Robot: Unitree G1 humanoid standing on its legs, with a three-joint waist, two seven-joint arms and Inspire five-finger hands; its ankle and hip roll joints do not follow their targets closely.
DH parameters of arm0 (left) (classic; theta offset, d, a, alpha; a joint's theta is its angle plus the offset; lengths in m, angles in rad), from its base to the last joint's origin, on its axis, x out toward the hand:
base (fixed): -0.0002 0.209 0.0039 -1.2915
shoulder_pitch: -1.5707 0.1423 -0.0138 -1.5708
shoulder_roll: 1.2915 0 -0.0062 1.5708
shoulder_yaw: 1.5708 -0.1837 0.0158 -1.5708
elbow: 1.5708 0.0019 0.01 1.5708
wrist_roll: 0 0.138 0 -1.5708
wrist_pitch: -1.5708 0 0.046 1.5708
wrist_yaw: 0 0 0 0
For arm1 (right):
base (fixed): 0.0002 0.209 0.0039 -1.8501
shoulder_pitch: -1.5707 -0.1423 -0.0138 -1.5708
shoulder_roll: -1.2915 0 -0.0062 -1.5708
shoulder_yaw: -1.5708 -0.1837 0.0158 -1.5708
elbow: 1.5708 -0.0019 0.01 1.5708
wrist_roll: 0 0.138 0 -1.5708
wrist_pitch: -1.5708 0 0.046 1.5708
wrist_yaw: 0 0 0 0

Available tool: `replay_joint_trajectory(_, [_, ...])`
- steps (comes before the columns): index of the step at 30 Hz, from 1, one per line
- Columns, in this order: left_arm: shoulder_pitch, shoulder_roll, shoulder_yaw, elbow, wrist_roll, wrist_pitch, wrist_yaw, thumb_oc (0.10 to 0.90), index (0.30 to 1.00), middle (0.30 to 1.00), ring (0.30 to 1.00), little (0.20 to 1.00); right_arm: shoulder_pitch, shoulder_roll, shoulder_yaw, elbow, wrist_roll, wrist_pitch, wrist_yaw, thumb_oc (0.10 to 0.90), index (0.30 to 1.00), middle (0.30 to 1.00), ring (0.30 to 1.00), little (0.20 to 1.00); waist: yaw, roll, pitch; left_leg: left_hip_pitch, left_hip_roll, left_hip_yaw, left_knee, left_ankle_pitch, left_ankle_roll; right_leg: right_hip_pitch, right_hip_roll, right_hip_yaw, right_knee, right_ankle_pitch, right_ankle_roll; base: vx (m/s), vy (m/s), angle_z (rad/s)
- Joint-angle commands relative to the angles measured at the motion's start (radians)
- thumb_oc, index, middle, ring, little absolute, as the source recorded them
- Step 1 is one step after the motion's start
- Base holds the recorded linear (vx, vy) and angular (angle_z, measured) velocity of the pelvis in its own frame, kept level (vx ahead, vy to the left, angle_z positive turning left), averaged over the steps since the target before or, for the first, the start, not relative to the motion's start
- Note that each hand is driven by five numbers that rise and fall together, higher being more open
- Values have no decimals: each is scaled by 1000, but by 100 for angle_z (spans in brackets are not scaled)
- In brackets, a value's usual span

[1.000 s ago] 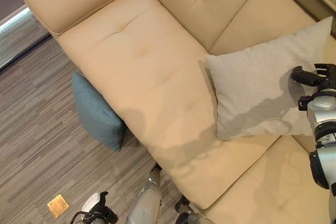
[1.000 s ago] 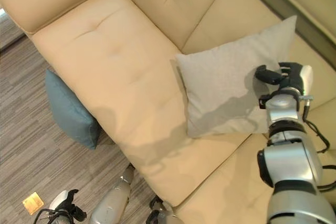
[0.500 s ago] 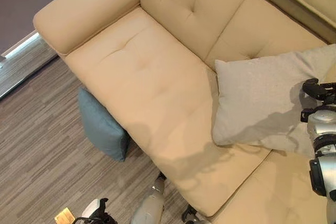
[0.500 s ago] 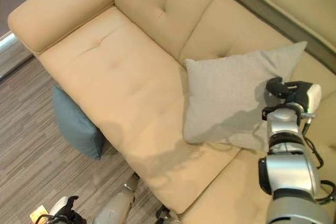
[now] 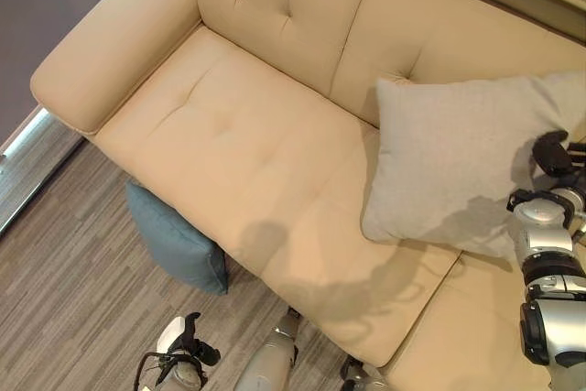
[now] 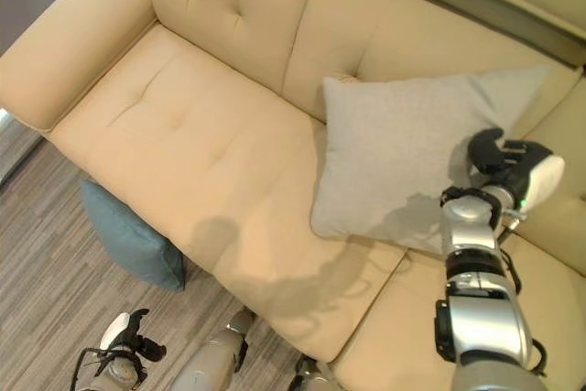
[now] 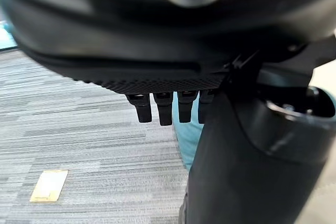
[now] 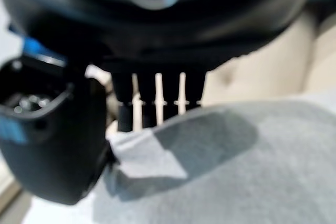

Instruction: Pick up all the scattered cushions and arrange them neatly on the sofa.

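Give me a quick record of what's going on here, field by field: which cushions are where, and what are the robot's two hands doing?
Sofa: cream leather sofa, tufted back, rounded armrest.
Grey cushion: square light grey fabric cushion leaning against the sofa back, lower edge on the seat.
Blue cushion: teal blue fabric cushion on the striped grey carpet floor, propped against the sofa's front.
Right hand: right hand pinching the grey cushion's side edge between thumb and fingers.
Left hand: left hand low by the floor, holding nothing.
Left to do: blue cushion not yet on the sofa.

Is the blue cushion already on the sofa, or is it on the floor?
On the floor. The blue cushion stands on its edge on the grey floor, against the front of the sofa, below the seat.
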Motion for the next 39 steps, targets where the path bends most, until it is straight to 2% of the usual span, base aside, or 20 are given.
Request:
replay_joint_trajectory(1, [-28, 7, 1, 58, -14, -5, 64, 800, 900, 900, 900, 900, -1, -170, -24, -110, -33, -85, -139, 400, 300, 300, 300, 300, -25, 17, -35, 75, 83, 78, 1, -159, -40, -61, -51, 32, 8, -48, 14, 0, 0, 0])
replay_joint_trajectory(2, [-28, 7, 0, 58, -14, -4, 64, 800, 900, 900, 900, 900, 0, -170, -25, -111, -33, -85, -139, 400, 300, 300, 300, 300, -24, 17, -36, 75, 83, 78, 1, -159, -40, -61, -51, 31, 8, -48, 14, 0, 0, 0])
replay_joint_trajectory(5, [-2, 2, 40, 37, -55, -14, 64, 800, 900, 900, 900, 900, 62, -166, -68, -137, -47, -79, -159, 400, 300, 300, 300, 300, -32, 41, -38, 77, 85, 86, 1, -160, -42, -61, -48, 38, 7, -53, 11, 4, -10, -1])
replay_joint_trajectory(8, [8, -5, 60, 17, -101, -27, 61, 800, 900, 900, 900, 900, 102, -159, -103, -132, -15, -84, -145, 400, 300, 300, 300, 300, -37, 47, -38, 85, 87, 90, 1, -162, -44, -54, -45, 43, 6, -57, 9, 21, -24, -1])
replay_joint_trajectory(11, [-26, 41, 44, -116, -97, -47, 77, 800, 900, 900, 900, 900, 169, -139, -121, -86, 23, -89, -111, 400, 300, 300, 300, 300, -58, 56, -39, 99, 92, 95, 1, -170, -47, -40, -40, 47, 7, -67, 5, 13, -18, 0])
replay_joint_trajectory(17, [-111, 115, 58, -222, -111, -50, 105, 800, 900, 900, 900, 900, 208, -114, -139, -62, 50, -92, -117, 400, 300, 300, 300, 300, -87, 65, -47, 99, 91, 103, 1, -167, -46, -43, -42, 51, 6, -57, 9, 8, -10, -3])
replay_joint_trajectory(18, [-77, 95, 59, -324, -104, -70, 136, 800, 900, 900, 900, 900, 241, -105, -163, -53, 50, -78, -114, 400, 300, 300, 300, 300, -89, 65, -45, 109, 92, 108, 1, -176, -47, -37, -40, 56, 6, -63, 5, 2, -19, -4])
replay_joint_trajectory(19, [-74, 94, 58, -328, -103, -68, 136, 800, 900, 900, 900, 900, 244, -106, -165, -54, 50, -78, -114, 400, 300, 300, 300, 300, -89, 66, -47, 106, 90, 106, 1, -171, -46, -40, -41, 55, 6, -58, 6, -4, -88, -6])
replay_joint_trajectory(20, [-11, -1, 34, -266, -107, -78, 131, 800, 900, 900, 900, 900, 292, -70, -167, -53, 36, -86, -138, 400, 300, 300, 300, 300, -92, 50, -36, 113, 93, 109, 1, -173, -48, -35, -38, 57, 7, -64, 2, -40, -70, -8])
replay_joint_trajectory(23, [-23, -42, 38, -207, -114, -72, 137, 800, 900, 900, 900, 900, 373, 6, -181, -134, 18, -102, -154, 400, 300, 300, 300, 300, -105, 38, -33, 120, 94, 114, 1, -174, -45, -32, -37, 65, 8, -66, 0, 1, -61, -12])
replay_joint_trajectory(24, [-22, -45, 41, -207, -118, -75, 138, 800, 900, 900, 900, 900, 389, 27, -186, -153, 16, -106, -160, 800, 900, 900, 900, 900, -107, 37, -33, 123, 94, 117, 1, -177, -44, -31, -37, 68, 8, -67, -1, 9, -26, -12])
replay_joint_trajectory(29, [-25, -25, 41, -325, -145, -86, 133, 800, 900, 900, 900, 900, 408, 60, -176, -195, 23, -111, -150, 800, 900, 900, 900, 900, -115, 39, -34, 124, 95, 121, 1, -181, -41, -31, -36, 77, 8, -67, -3, 0, -17, -9])
replay_joint_trajectory(30, [-36, -1, 33, -420, -141, -89, 135, 800, 900, 900, 900, 900, 399, 60, -168, -194, 33, -109, -143, 800, 900, 900, 900, 900, -116, 43, -33, 121, 96, 120, 1, -180, -41, -35, -35, 78, 8, -66, -4, -15, -1, -9])
replay_joint_trajectory(32, [-47, 15, 30, -465, -133, -87, 137, 800, 900, 900, 900, 900, 394, 66, -164, -198, 36, -107, -144, 800, 900, 900, 900, 900, -119, 44, -32, 118, 97, 120, 1, -180, -42, -38, -34, 78, 8, -64, -4, -21, 4, -6])
replay_joint_trajectory(34, [-101, 61, 42, -562, -109, -91, 165, 800, 900, 900, 900, 900, 394, 89, -163, -237, 48, -126, -151, 800, 900, 900, 900, 900, -128, 45, -29, 114, 98, 122, 1, -181, -43, -44, -32, 83, 10, -62, -5, 0, 0, 0])
replay_joint_trajectory(39, [-194, 107, 100, -674, -134, -109, 211, 800, 900, 900, 900, 900, 400, 138, -162, -308, 77, -153, -152, 800, 900, 900, 900, 900, -149, 35, -22, 96, 97, 127, 1, -176, -42, -70, -32, 92, 12, -44, -3, -30, -5, -7])
